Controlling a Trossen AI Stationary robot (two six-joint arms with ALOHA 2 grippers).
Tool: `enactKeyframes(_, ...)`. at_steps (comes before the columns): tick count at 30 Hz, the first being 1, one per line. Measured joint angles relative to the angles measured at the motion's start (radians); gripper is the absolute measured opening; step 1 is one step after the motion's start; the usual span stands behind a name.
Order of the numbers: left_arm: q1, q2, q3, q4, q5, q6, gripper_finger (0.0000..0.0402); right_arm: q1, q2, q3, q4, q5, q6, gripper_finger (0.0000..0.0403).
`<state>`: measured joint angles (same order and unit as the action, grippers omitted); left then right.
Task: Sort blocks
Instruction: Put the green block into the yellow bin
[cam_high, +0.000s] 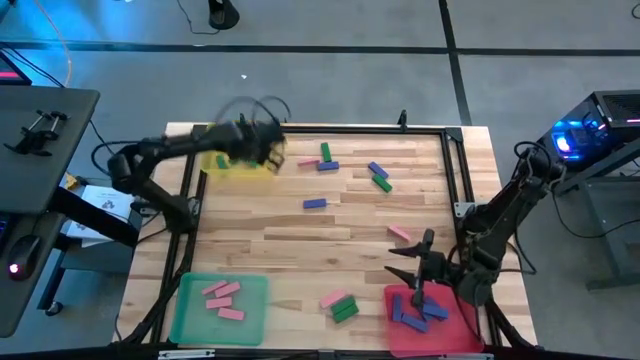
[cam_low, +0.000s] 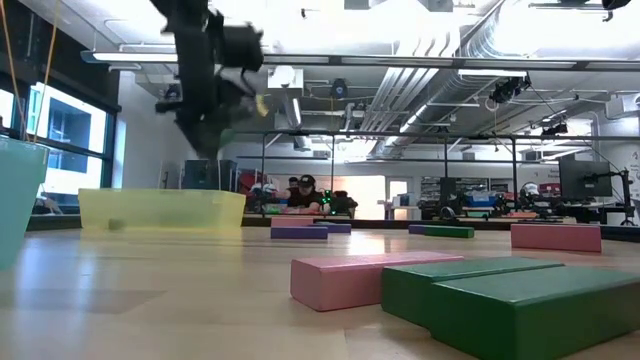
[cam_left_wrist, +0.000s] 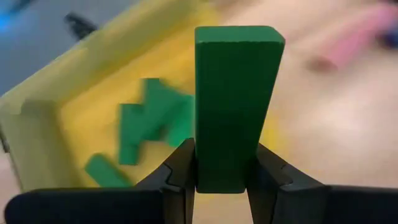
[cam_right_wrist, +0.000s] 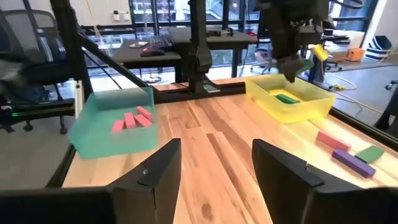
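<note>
— Where's the left gripper (cam_left_wrist: 227, 177) right now?

— Up over the yellow tray (cam_high: 240, 166) at the far left corner of the table (cam_high: 300, 240). It's clamped on a green block (cam_left_wrist: 236, 102), which stands straight up between the two dark fingers (cam_left_wrist: 180, 171). Under it a few more green blocks (cam_left_wrist: 152, 127) lie in the tray.

— And the right one?

— The right gripper (cam_high: 418, 285) is above the near right corner, over the red tray (cam_high: 465, 335), with its fingers spread apart and nothing between them. Several purple-blue blocks (cam_high: 415, 315) lie in that tray.

— What about the green tray (cam_high: 190, 320)?

— Near left corner, four pink blocks (cam_high: 222, 298) inside.

— Anything loose on the wood?

— Plenty. Toward the far side, a green bar (cam_high: 326, 152) beside a pink one and a purple one, then a purple-and-green pair (cam_high: 380, 176) to the right of them. A lone purple block (cam_high: 315, 203) sits near the middle, and a pink block (cam_high: 399, 233) lies on the right side. At the near edge a pink block (cam_high: 333, 298) touches a green pair (cam_high: 346, 309), between the green and red trays.

— Anyone about?

— A person (cam_low: 303, 193) seated far back in the room, beyond the table.
</note>
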<state>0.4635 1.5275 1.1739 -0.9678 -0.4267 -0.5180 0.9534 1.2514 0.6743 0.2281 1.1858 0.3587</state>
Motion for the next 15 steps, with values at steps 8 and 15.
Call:
enactKeyframes(8, 0.308, 0.115, -0.001, 0.127, 0.177, 0.156, 0.0077, -0.004, 0.0, 0.0, -0.014, -0.001, 0.018, 0.0181)
enactKeyframes(15, 0.343, 0.259, -0.001, 0.132, 0.228, 0.18, 0.0077, -0.004, 0.0, 0.0, -0.015, -0.005, 0.029, 0.0181)
